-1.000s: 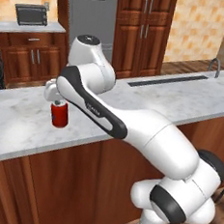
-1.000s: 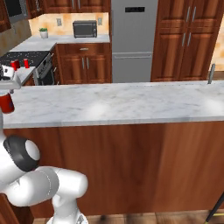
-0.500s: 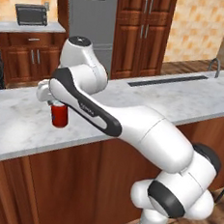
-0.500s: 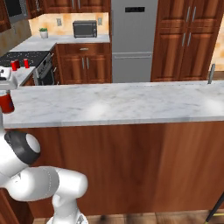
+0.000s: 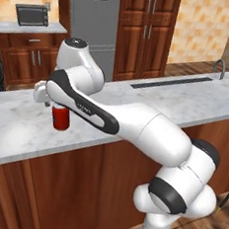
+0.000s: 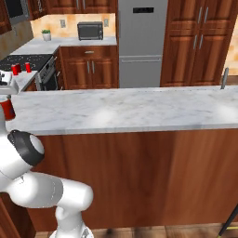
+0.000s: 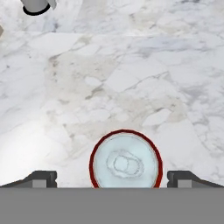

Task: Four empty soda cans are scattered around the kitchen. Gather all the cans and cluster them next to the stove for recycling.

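A red soda can with a silver top stands upright on the marble island counter. My gripper hangs directly over it. In the hand view the can sits between the two fingertips, with a gap on each side, and the gripper is open. From the right, the same can shows at the far left edge. Two more red soda cans stand on the pale counter beside the black stove at the back left.
A steel toaster oven and a potted plant sit on the rear counter, beside a tall fridge. A faucet rises at the island's far right. A grey round object lies beyond the can.
The arm's elbow has swung left and the hand has settled closer over the can. The can has not moved and the jaws stay open.
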Robot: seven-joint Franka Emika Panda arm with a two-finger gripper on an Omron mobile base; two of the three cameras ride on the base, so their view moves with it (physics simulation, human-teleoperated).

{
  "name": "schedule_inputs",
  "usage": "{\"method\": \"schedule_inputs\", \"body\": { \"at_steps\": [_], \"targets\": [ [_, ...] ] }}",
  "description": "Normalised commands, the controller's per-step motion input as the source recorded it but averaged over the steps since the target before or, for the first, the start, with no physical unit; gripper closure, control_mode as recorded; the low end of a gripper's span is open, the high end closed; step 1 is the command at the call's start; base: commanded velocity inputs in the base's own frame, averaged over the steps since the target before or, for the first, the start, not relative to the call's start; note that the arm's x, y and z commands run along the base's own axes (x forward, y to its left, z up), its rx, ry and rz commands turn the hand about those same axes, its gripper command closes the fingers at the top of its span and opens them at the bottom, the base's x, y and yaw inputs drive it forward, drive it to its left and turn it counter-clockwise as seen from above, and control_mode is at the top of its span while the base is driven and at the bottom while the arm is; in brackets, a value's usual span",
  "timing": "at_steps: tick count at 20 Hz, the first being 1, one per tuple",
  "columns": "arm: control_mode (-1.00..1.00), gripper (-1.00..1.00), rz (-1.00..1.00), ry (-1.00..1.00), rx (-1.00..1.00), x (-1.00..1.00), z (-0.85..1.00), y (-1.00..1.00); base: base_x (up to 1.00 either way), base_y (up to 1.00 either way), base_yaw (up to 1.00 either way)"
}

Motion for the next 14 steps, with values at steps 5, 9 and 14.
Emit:
{"method": "schedule_inputs", "body": {
  "at_steps": [5,9,14],
  "targets": [
    [-1.00,-1.00,0.00,0.03,0.00,0.07,0.00,0.00,0.00,0.00,0.00],
    [-1.00,-1.00,0.00,0.00,0.00,0.00,0.00,0.00,0.00,0.00,0.00],
    [-1.00,-1.00,0.00,0.00,0.00,0.00,-0.24,0.00,0.00,0.00,0.00]
  ]
}}
